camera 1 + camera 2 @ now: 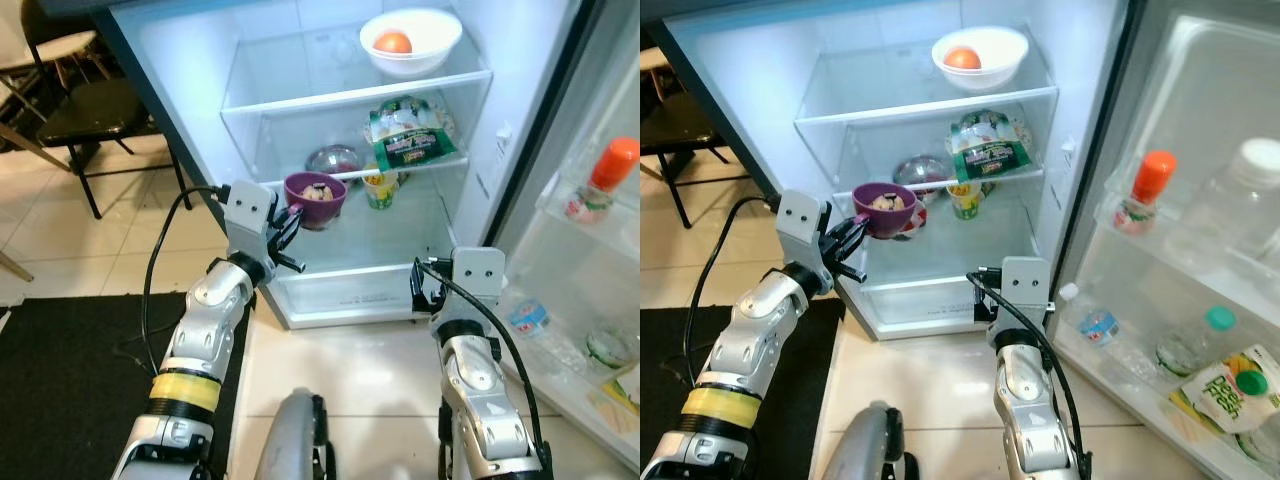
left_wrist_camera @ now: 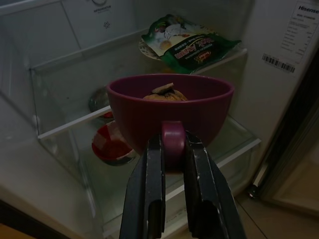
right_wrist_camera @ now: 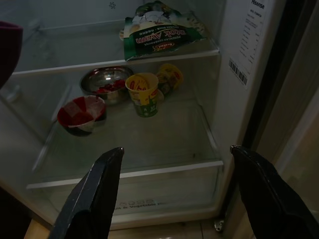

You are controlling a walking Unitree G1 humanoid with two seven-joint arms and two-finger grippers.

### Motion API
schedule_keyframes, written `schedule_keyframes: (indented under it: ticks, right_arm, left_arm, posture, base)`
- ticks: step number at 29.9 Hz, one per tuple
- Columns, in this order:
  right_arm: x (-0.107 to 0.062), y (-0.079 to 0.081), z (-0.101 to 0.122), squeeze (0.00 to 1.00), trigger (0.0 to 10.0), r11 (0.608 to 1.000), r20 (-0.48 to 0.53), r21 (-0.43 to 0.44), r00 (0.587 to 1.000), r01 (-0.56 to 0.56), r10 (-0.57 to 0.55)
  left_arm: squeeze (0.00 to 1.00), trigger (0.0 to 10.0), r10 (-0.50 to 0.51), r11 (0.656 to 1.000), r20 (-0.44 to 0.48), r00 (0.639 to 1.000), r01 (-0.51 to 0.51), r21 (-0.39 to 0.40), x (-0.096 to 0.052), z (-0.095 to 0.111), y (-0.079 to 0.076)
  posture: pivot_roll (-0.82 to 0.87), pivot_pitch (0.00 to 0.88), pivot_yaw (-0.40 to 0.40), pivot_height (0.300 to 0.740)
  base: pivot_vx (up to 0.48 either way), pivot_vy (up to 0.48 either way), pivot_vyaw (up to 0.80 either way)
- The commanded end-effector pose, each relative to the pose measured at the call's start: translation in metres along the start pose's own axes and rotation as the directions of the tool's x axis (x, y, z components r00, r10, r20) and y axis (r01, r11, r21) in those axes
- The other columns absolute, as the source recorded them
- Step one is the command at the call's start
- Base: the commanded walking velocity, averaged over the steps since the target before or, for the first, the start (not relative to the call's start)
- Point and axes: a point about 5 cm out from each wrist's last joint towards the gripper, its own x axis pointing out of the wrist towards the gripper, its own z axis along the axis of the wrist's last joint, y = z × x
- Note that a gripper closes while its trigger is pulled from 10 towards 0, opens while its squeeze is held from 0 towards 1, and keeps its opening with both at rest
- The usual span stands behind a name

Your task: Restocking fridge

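Note:
A purple bowl [image 1: 315, 194] with food in it hangs in front of the open fridge's lower shelf [image 1: 400, 245]. My left gripper [image 1: 291, 222] is shut on its small handle [image 2: 173, 142], the bowl held level. My right gripper [image 3: 174, 186] is open, low before the fridge's lower shelf, with nothing between its fingers. In the fridge a white bowl [image 1: 411, 40] holding an orange fruit sits on the top shelf. A green packet [image 1: 407, 134] lies on the middle shelf. Yellow cups [image 3: 143, 93], a steel bowl [image 3: 106, 84] and a red-and-white bowl [image 3: 81, 114] stand on the lower shelf.
The fridge door [image 1: 1200, 250] stands open on the right, with bottles and packets in its racks. A black chair [image 1: 85, 105] stands at the left and a dark mat [image 1: 60, 380] lies on the tiled floor.

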Motion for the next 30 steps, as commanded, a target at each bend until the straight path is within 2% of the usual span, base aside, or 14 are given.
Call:
schedule_keyframes:
  ticks: [1, 21, 28, 30]
  right_arm:
    - [-0.001, 0.005, -0.004, 0.0, 10.0, 1.0, -0.017, -0.005, 1.0, -0.019, 0.019]
    - [-0.002, 0.008, 0.001, 0.0, 10.0, 0.999, 0.003, 0.006, 0.999, -0.047, 0.047]
    - [-0.001, 0.012, 0.009, 0.0, 10.0, 0.998, 0.039, 0.024, 0.998, -0.057, 0.057]
    - [0.0, 0.013, 0.015, 0.0, 10.0, 0.998, 0.06, 0.024, 0.996, -0.063, 0.061]
  left_arm:
    - [0.0, 10.0, 0.032, 0.999, 0.009, 0.999, -0.032, -0.004, -0.002, 0.003, 0.007]
    - [0.0, 10.0, 0.079, 0.997, -0.005, 0.997, -0.079, 0.012, -0.003, 0.003, 0.01]
    - [0.0, 10.0, 0.077, 0.996, 0.056, 0.995, -0.079, 0.046, 0.003, 0.016, 0.011]
    - [0.0, 10.0, 0.081, 0.995, 0.094, 0.992, -0.087, 0.053, 0.012, 0.028, 0.018]
  posture:
    - [0.01, 0.28, 0.185, 0.595]
    - [0.02, 0.29, 0.183, 0.595]
    - [0.01, 0.295, 0.189, 0.595]
    - [0.0, 0.302, 0.191, 0.595]
  base:
    - [0.0, 0.0, 0.0]
    - [0.0, 0.0, 0.0]
    - [0.0, 0.0, 0.0]
    - [0.0, 0.0, 0.0]
